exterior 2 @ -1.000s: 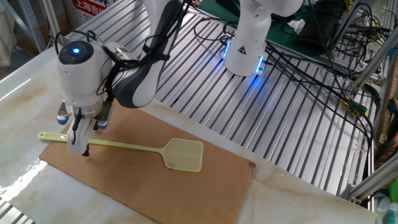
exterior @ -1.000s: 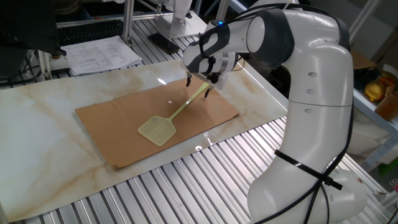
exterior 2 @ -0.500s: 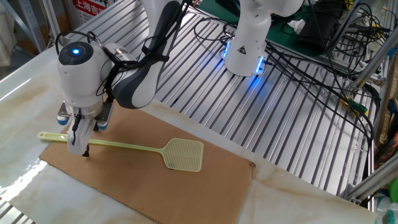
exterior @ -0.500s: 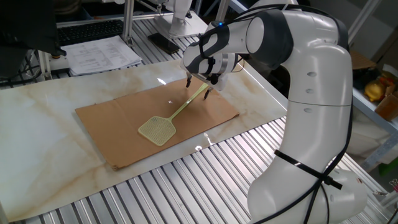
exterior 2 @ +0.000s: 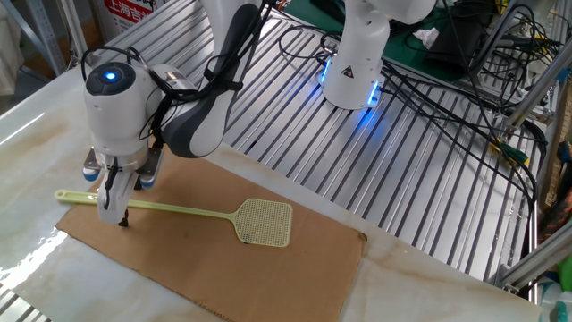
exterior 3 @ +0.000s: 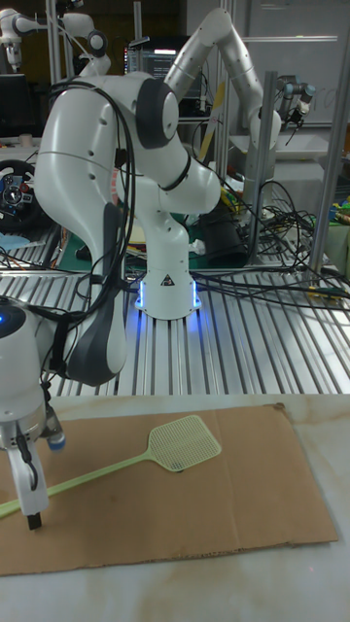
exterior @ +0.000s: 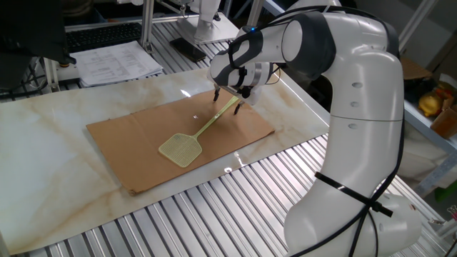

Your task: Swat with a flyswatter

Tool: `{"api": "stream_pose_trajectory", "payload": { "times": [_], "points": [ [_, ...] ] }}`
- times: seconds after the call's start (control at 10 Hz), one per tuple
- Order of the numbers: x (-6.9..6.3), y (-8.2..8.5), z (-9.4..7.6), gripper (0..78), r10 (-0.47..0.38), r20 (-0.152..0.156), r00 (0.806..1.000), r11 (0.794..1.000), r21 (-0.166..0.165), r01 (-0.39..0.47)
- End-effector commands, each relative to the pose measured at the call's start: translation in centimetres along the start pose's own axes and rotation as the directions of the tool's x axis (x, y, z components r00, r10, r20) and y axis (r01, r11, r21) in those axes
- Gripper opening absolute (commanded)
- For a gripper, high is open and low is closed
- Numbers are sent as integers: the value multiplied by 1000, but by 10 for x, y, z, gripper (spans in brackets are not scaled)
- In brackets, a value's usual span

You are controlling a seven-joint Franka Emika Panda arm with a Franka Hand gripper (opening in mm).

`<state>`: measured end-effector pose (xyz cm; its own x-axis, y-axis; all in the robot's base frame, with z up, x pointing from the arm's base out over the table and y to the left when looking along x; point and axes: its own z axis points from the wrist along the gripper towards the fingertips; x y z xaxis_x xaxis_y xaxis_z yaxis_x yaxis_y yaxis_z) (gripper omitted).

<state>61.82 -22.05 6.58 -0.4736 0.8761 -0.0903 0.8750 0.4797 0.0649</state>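
Now looking along the tall fixed view, from the front edge to the back. Seeing first the marble table (exterior 3: 321, 583) and, lying flat on it, a brown cardboard sheet (exterior 3: 243, 505).

Finding the gripper (exterior 3: 29, 510) at the near left corner of the cardboard, pointing straight down, with the tips low over the sheet. Watching the fingers (exterior: 217, 94) in one fixed view: standing apart, one on each side of the thin handle, with a gap showing between them. Not being able to tell whether a finger is touching the handle.

Finding the flyswatter (exterior 3: 183, 442) lying flat on the cardboard, pale yellow-green. Noting the handle running from the left edge under the gripper (exterior 2: 114, 213), and the squarish mesh head resting near the middle of the sheet, well apart from the gripper (exterior: 228, 101). Seeing the same flyswatter (exterior 2: 264, 221) in the other fixed view, with the end of the handle sticking out a little past the fingers, and the flyswatter (exterior: 179, 148) again in one fixed view.

Going farther, meeting the ribbed metal surface (exterior 3: 253, 350), then the arm's white base (exterior 3: 165, 287) glowing blue low down. Ending at a second arm (exterior 3: 224, 49) and cables (exterior 2: 465, 54) behind.
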Motion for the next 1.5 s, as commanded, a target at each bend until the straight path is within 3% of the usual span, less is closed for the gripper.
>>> {"api": "stream_pose_trajectory", "payload": {
  "times": [0.1,0.5,0.6,1.5],
  "points": [
    [0,0,0,774,6,4,1000,1000,2,-6],
    [0,-1,1,774,4,3,1000,1000,16,-4],
    [0,-1,1,12,4,3,1000,1000,16,-4],
    [0,-1,1,12,4,3,1000,1000,16,-4]
  ]
}}
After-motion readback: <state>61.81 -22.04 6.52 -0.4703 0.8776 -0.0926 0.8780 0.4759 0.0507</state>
